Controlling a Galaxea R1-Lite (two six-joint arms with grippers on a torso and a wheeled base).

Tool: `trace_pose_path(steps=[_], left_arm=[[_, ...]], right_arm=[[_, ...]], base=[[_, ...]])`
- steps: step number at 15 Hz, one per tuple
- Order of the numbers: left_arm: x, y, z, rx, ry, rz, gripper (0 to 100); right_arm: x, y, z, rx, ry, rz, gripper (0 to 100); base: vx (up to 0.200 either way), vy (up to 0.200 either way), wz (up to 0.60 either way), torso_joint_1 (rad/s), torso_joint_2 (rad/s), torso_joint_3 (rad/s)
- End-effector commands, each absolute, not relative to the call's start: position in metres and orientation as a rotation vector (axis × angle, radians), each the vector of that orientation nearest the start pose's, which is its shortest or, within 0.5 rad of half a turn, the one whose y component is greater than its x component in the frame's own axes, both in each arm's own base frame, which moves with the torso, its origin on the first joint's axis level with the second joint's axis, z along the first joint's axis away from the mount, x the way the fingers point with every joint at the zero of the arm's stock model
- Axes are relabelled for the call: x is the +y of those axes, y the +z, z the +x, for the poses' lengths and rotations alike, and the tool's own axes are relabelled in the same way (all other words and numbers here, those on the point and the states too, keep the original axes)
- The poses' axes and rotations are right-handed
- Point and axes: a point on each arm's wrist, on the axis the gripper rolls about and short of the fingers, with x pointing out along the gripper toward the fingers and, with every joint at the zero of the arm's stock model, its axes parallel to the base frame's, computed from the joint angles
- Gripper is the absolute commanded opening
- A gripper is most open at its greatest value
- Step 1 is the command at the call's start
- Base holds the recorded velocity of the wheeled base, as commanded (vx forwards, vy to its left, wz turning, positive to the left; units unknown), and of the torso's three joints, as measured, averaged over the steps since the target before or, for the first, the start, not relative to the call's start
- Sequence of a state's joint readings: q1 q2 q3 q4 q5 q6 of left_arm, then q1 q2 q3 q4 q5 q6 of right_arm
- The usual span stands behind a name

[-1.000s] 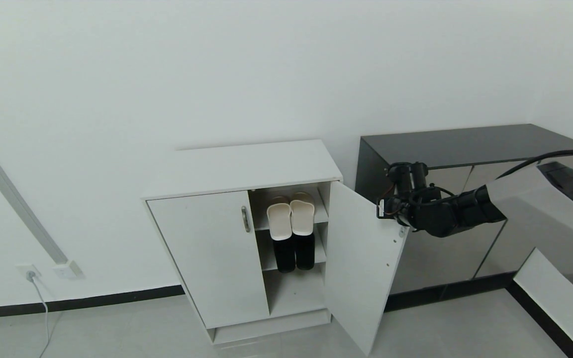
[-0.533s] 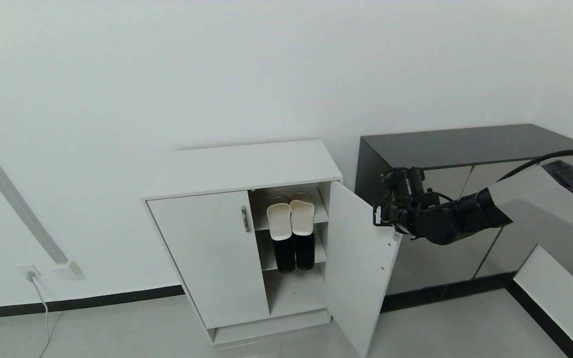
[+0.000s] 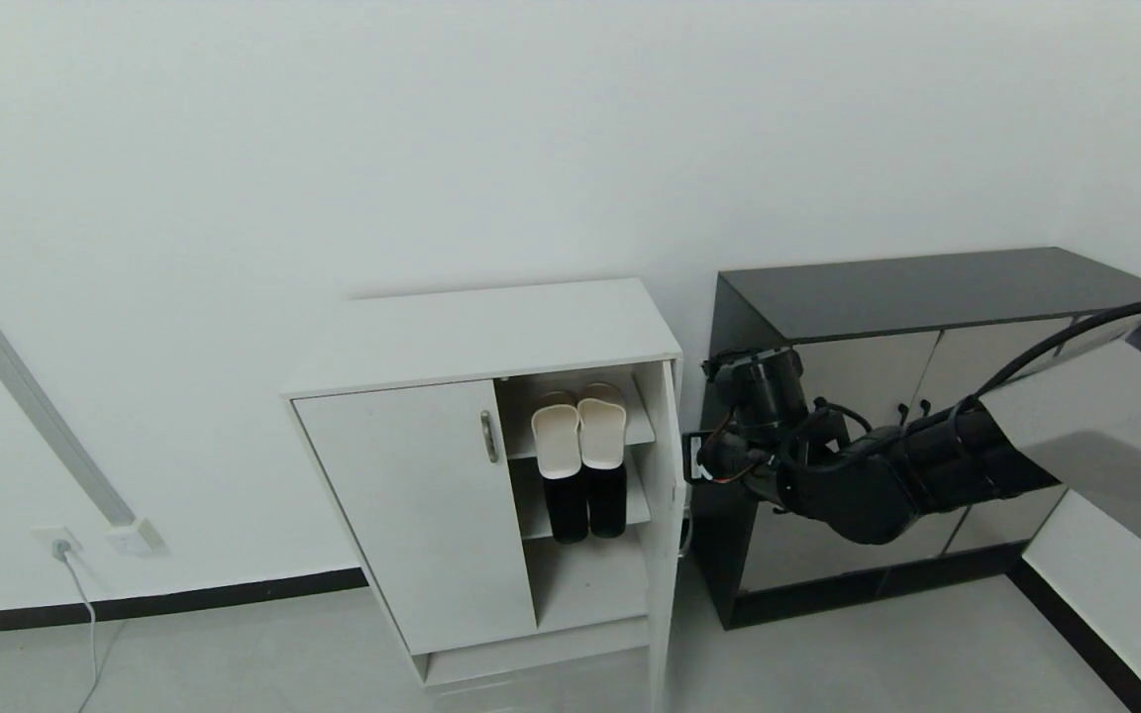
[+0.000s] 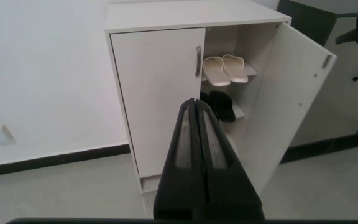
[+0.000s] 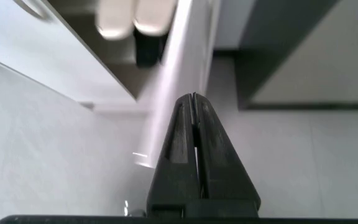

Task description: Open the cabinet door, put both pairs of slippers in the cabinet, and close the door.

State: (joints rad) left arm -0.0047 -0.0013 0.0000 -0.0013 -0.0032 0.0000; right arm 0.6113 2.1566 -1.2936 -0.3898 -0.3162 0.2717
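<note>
Right pincer [image 3: 695, 458], clenched empty, is sitting just outside the door [image 3: 672, 564]; we're reckoning the cabinet [image 3: 491, 337] opening is lying to its left.

In the head view the open door [image 3: 671, 515] stands nearly edge-on, so its faces hardly show, and its foot is cut off by the picture's lower edge. Whether the right gripper [image 3: 695, 460] touches the door's outer side cannot be told there. The closed door [image 3: 422, 515] hides the left half of the cabinet [image 3: 491, 332]. In the right wrist view the white slippers [image 5: 132, 14] are blurred and cut by the frame, and the black slippers [image 5: 148, 55] sit partly behind the door's edge.
</note>
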Motion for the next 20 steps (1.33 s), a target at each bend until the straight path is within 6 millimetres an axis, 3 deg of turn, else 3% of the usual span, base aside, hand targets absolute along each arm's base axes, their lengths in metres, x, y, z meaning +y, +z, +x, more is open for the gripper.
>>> trace_pose_path(steps=[1, 8, 14, 20], left_arm=[[0.0, 0.076, -0.023, -0.002, -0.008, 0.0, 0], [0.0, 0.076, -0.023, -0.002, -0.008, 0.0, 0], [0.0, 0.076, -0.023, -0.002, -0.008, 0.0, 0], [0.0, 0.076, -0.023, -0.002, -0.008, 0.0, 0]], right_arm=[[0.239, 0.124, 0.344, 0.434, 0.252, 0.034, 0], [0.24, 0.116, 0.325, 0.412, 0.293, 0.015, 0], [0.244, 0.109, 0.318, 0.426, 0.313, 0.0, 0], [0.239, 0.099, 0.313, 0.359, 0.321, -0.015, 0]], base=[[0.0, 0.0, 0.0, 0.0, 0.0, 0.0], [0.0, 0.0, 0.0, 0.0, 0.0, 0.0], [0.0, 0.0, 0.6, 0.002, 0.0, 0.004], [0.0, 0.0, 0.0, 0.0, 0.0, 0.0]])
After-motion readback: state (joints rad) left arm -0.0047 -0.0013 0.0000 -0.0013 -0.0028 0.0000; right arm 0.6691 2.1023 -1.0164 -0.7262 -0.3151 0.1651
